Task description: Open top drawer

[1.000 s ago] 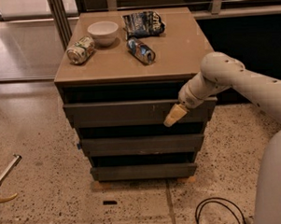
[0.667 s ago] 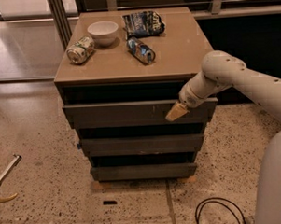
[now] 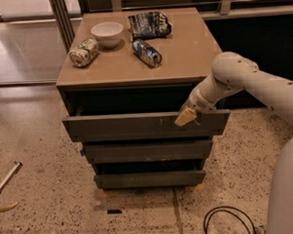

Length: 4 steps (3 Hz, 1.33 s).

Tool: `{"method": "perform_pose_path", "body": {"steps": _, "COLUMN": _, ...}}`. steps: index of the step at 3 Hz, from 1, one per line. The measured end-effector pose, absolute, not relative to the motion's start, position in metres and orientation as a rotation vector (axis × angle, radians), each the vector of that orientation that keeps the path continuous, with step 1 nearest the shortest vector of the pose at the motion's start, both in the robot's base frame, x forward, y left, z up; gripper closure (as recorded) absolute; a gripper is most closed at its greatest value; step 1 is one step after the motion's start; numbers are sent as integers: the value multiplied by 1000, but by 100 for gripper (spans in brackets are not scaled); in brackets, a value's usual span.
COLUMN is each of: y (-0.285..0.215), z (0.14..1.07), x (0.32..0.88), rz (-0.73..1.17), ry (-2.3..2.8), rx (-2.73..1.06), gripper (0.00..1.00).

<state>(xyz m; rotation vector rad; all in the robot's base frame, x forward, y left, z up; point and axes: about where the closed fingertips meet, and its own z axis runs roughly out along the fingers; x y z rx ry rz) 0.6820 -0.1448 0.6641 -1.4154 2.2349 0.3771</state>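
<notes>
1. At the centre of the view stands a low cabinet (image 3: 135,75) with a tan top and three dark drawers stacked in its front.
2. The top drawer (image 3: 137,126) is partly open. Its wide front sits forward of the cabinet body, with a dark gap above it. The inside is in shadow, so I cannot tell what it holds.
3. The gripper (image 3: 185,117), tan at its tip, rests at the upper edge of the top drawer's front, right of centre, beside small pale scratch marks. It is a little over half open; whether it has hold of the drawer cannot be told.
4. The white arm (image 3: 242,78) reaches in from the right.
5. The middle drawer (image 3: 148,151) and bottom drawer (image 3: 149,179) are narrower and look closed.
6. On the cabinet top, a white bowl (image 3: 107,33) sits at the back left, its inside plain white.
7. A pale can (image 3: 83,52) lies on its side just left of the bowl.
8. A blue can (image 3: 146,52) lies on its side near the middle.
9. A dark snack bag (image 3: 150,24) lies behind the blue can.
10. A black cable (image 3: 229,220) loops on the speckled floor at the lower right.
</notes>
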Motion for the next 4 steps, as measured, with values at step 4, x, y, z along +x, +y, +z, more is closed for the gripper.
{"method": "perform_pose_path", "body": {"steps": 4, "y": -164, "z": 658, "x": 574, "rz": 483, "ry": 2206, "rx": -1439, "gripper": 19}}
